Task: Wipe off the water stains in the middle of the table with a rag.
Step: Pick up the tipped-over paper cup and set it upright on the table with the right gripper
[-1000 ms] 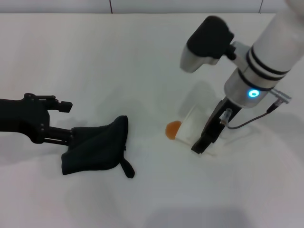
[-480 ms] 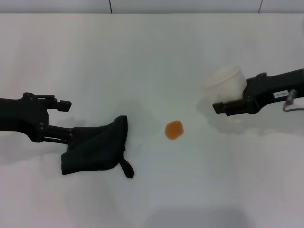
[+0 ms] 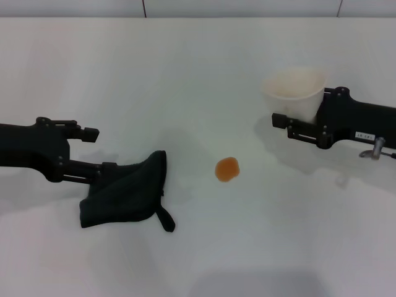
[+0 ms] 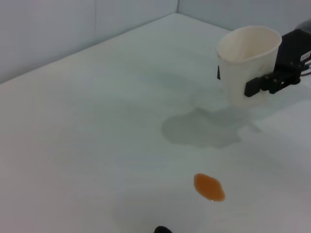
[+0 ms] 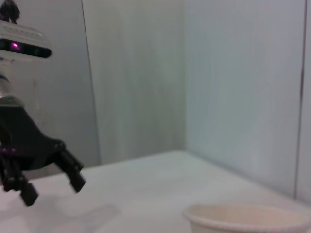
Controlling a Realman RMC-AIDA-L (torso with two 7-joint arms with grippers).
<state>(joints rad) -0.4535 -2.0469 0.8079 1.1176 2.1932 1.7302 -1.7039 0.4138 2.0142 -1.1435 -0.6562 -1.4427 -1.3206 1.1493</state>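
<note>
Bright even light, soft shadows, sharp

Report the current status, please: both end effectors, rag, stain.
Left end effector open, at the rag's edge. Right end effector shut on cup, held off to the right. Water stains unwiped, beside the rag on the table; path unobstructed.

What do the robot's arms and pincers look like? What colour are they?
Both are black and boxy with thin, straight fingers. The right pincer has a small white label with dark writing and a grey metal plug near its wrist. The left pincer is plain black, with no label showing.
</note>
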